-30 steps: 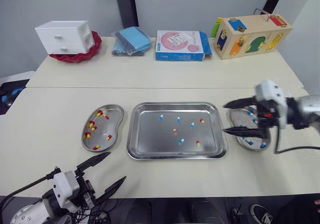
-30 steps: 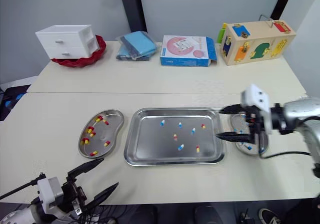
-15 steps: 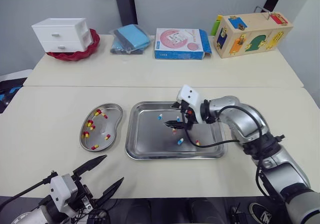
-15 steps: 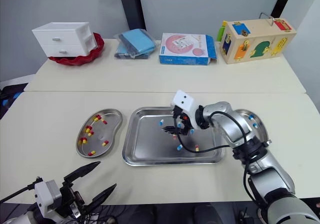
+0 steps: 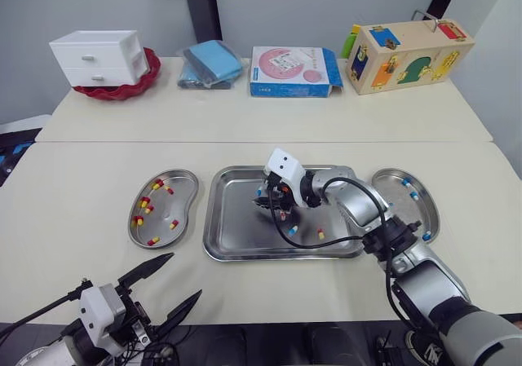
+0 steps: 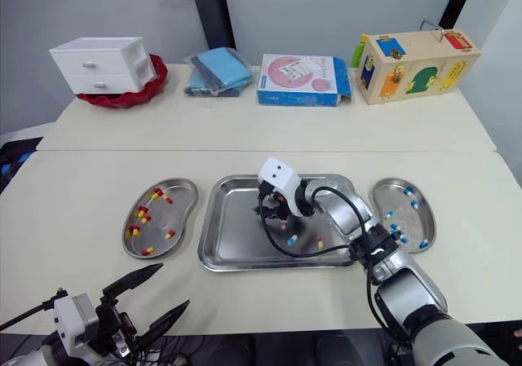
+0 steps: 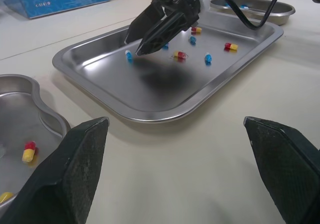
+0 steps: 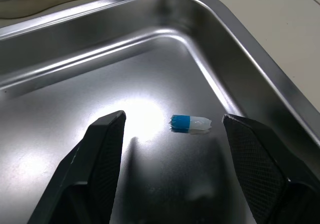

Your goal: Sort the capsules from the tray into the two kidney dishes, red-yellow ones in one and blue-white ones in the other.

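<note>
A steel tray (image 5: pixel 236 248) in the middle of the table holds several loose capsules, both blue-white and red-yellow. The left kidney dish (image 5: pixel 181 188) holds several red-yellow capsules (image 5: pixel 144 205). The right kidney dish (image 5: pixel 390 215) holds several blue-white capsules (image 5: pixel 410 193). My right gripper (image 5: pixel 258 203) is open and low over the tray's left half. A blue-white capsule (image 8: pixel 190 123) lies on the tray floor between its fingers (image 8: pixel 102 149), touching neither. My left gripper (image 5: pixel 187 275) is open and holds nothing, low over the table near its front edge.
Along the far edge stand a white drawer unit (image 5: pixel 98 56) in a red bowl, a blue packet (image 5: pixel 210 63), a blue-pink box (image 5: pixel 294 71) and a wooden toy box (image 5: pixel 406 46). A seam (image 5: pixel 122 142) crosses the table behind the dishes.
My right gripper has swung left from above the right kidney dish, across the tray, to the blue-white capsule in its left half. The left gripper has stayed put.
</note>
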You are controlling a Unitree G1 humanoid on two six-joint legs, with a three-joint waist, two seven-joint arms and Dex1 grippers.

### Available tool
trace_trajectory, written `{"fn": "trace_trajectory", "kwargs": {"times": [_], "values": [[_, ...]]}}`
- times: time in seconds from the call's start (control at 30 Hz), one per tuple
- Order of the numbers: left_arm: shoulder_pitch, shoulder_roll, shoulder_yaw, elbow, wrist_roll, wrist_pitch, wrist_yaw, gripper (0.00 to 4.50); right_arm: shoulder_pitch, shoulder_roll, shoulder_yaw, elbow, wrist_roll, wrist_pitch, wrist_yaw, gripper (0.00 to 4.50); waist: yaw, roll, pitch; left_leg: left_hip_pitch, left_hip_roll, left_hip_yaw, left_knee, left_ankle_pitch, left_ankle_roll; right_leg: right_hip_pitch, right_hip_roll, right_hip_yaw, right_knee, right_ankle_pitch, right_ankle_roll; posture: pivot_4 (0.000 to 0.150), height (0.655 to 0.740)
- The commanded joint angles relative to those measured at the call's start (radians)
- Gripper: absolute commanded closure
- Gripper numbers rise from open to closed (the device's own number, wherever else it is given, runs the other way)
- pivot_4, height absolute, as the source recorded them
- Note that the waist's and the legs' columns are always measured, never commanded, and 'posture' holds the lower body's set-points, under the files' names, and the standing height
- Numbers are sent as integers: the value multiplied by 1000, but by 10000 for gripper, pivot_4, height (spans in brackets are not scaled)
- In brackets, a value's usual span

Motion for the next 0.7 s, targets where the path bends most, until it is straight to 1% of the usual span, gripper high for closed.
{"fn": "trace_trajectory", "kwargs": {"times": [0.03,0.2,0.5,0.6,0.67,0.7], "values": [[10,0,25,-31,-12,2,12,0,-23,14,-6,7,-23,-37,-7,12374,-3,0,0,0,0,0,0,0,0,0,0,0,0,0,0,1500,7400],[13,3,20,-36,-11,2,8,0,-17,30,9,36,-55,-62,-5,12374,-13,0,0,0,0,0,0,0,0,0,0,0,0,0,0,1500,7400],[20,-3,16,-44,-5,1,18,0,-3,70,15,69,-91,-90,-7,12374,-15,0,0,0,0,0,0,0,0,0,0,0,0,0,0,1500,7400],[19,-4,14,-43,-3,1,19,0,-3,77,17,84,-100,-99,-7,17458,-14,0,0,0,0,0,0,0,0,0,0,0,0,0,0,1500,7400],[18,-4,14,-44,-3,2,21,0,-1,80,19,93,-107,-102,-6,23052,-14,0,0,0,0,0,0,0,0,0,0,0,0,0,0,1500,7400],[17,-4,14,-44,-3,2,21,0,0,82,19,98,-110,-103,-8,23052,-15,0,0,0,0,0,0,0,0,0,0,0,0,0,0,1500,7400]]}}
